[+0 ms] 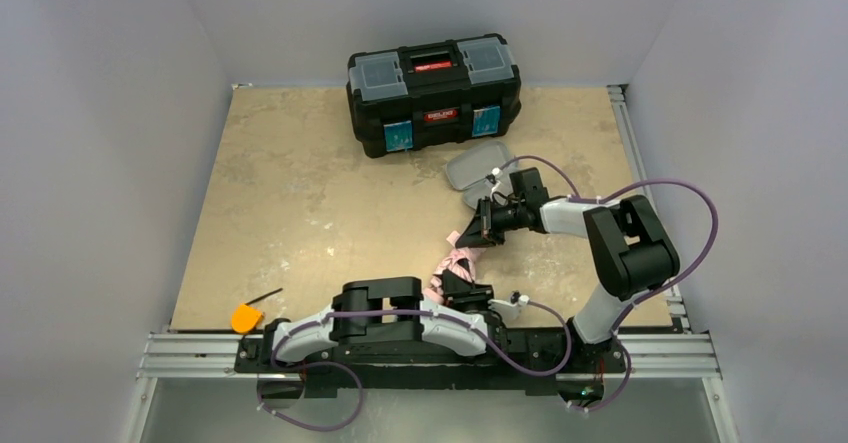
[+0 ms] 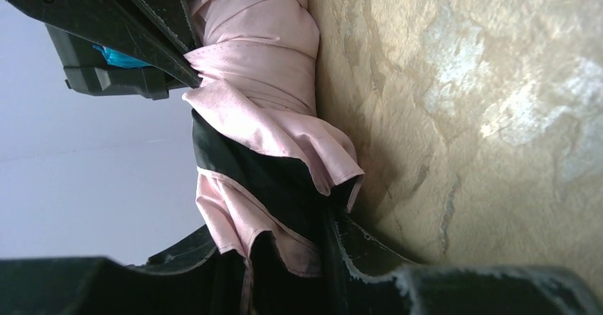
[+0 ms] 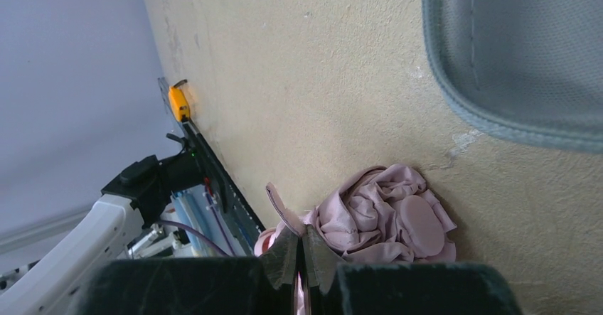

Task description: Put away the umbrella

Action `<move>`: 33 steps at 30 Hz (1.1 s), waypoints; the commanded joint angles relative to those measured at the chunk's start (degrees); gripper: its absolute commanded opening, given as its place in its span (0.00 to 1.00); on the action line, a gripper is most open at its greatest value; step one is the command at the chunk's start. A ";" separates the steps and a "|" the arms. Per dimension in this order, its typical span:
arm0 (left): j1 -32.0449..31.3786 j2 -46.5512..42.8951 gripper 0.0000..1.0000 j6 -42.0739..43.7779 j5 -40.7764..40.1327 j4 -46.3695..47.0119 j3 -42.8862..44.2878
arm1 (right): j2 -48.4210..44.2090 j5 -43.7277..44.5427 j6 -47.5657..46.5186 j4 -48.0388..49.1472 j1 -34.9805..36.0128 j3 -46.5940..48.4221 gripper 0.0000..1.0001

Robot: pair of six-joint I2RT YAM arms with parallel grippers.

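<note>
Pink umbrella (image 1: pixel 447 263) bunched inside left gripper (image 1: pixel 458 285), strap (image 3: pixel 279 205) pinched in right gripper (image 3: pixel 299 254)

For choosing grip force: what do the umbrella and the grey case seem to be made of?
The umbrella: thin matte pink fabric, seen in soft folds and stitched hems. The grey case: probably a fabric-covered stiff shell, matte; fine weave and a bound rim show.

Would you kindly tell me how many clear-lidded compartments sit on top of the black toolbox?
2: the left compartment and the right compartment, at either end of the toolbox lid, flanking its handle. None seems hidden.
</note>
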 commanded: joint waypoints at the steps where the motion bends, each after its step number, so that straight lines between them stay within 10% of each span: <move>1: -3.37 -2.18 0.12 2.55 17.21 2.46 -2.13 | 4.48 17.19 -4.77 1.30 -0.15 -2.77 0.00; 5: -1.81 -8.10 0.43 1.40 23.91 3.71 -5.75 | 3.12 19.54 -4.05 1.34 -0.03 -4.35 0.00; 15: 7.44 -26.92 0.83 -2.88 36.50 0.31 -8.80 | 2.00 21.15 -3.30 2.07 0.06 -5.12 0.00; 26: 25.30 -44.67 0.92 -8.11 64.03 12.88 -16.64 | 0.54 20.94 -3.57 3.04 0.62 -5.83 0.00; 33: 31.24 -39.12 0.93 -10.32 78.57 26.67 -23.85 | 0.27 20.46 -3.78 3.15 0.74 -5.94 0.00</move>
